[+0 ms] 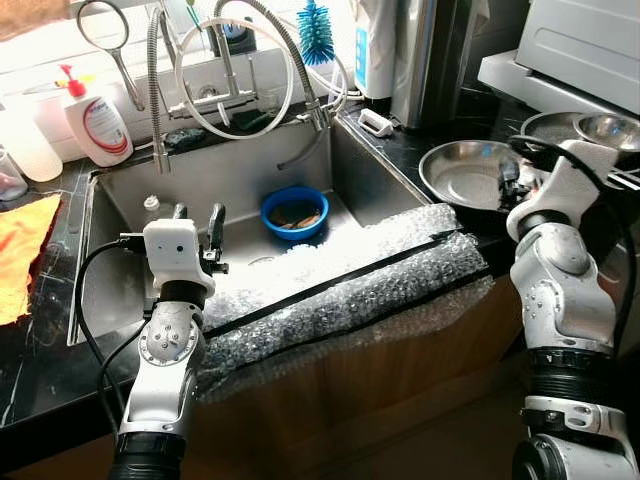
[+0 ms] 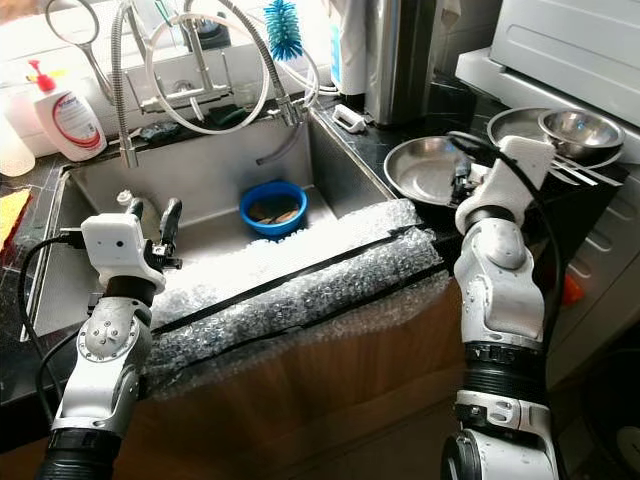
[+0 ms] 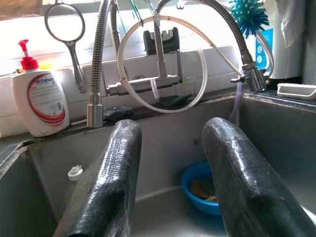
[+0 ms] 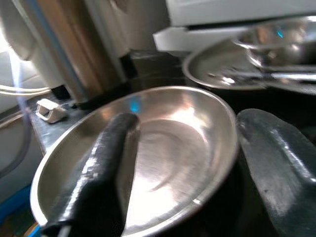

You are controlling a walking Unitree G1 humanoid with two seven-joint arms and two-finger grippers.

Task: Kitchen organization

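A wide shallow steel dish (image 1: 465, 172) sits on the black counter right of the sink. My right gripper (image 1: 510, 182) is at its near right rim and open. In the right wrist view one finger (image 4: 98, 168) lies over the dish's inside (image 4: 168, 143) and the other finger (image 4: 281, 163) stays outside the rim. A blue bowl (image 1: 295, 213) holding brownish scraps rests on the sink floor. My left gripper (image 1: 198, 225) hovers over the sink's (image 1: 125, 195) left part, open with nothing between its fingers (image 3: 106, 177).
Bubble wrap (image 1: 350, 290) covers the sink's front edge. A second steel plate with a small bowl (image 1: 590, 130) stands at the far right. A soap bottle (image 1: 97, 122), faucet hoses (image 1: 235, 70) and a blue brush (image 1: 315, 35) line the back. An orange cloth (image 1: 20, 250) lies left.
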